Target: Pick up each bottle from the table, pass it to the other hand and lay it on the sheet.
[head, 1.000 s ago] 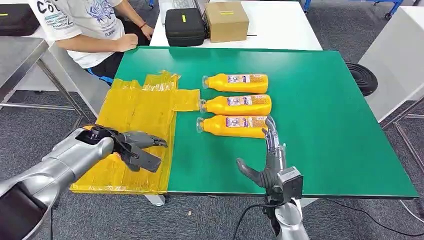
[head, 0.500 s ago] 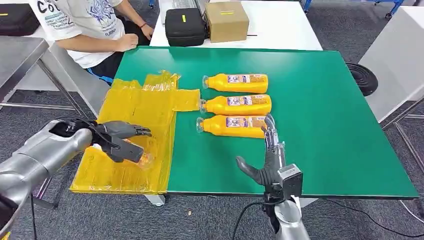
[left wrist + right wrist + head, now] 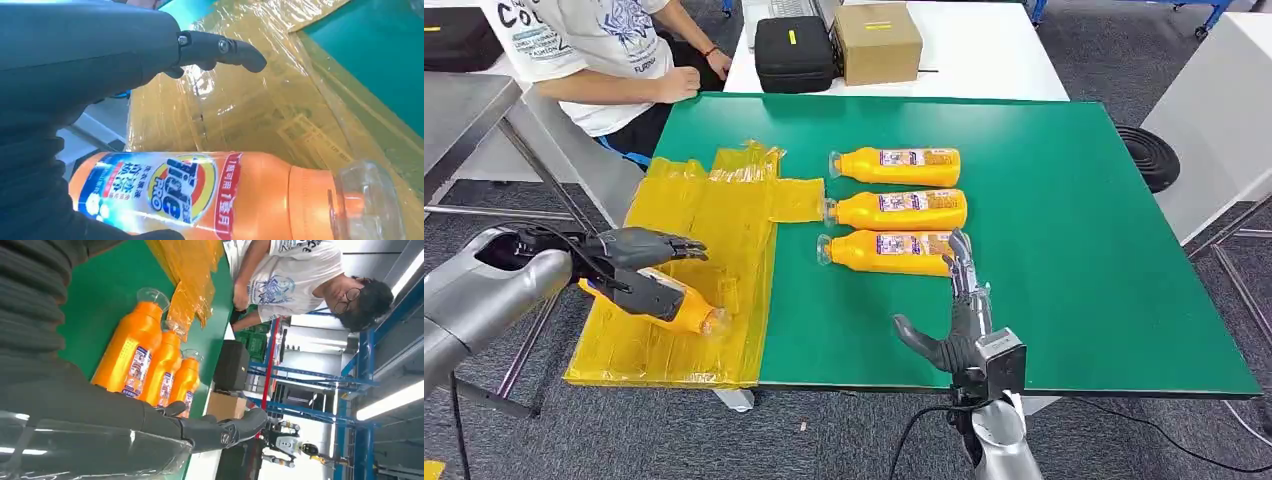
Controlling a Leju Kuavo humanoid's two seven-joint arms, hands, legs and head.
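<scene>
L robot hand (image 3: 639,268) moved outward | open above bottle (image 3: 682,306) on sheet (image 3: 714,215)

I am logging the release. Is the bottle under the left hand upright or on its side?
On its side: the bottle lies under the open left hand, its clear cap toward the green table, on the yellow sheet.

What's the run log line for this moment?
left hand: open above bottle on sheet | right hand: open | three bottles on table
</scene>
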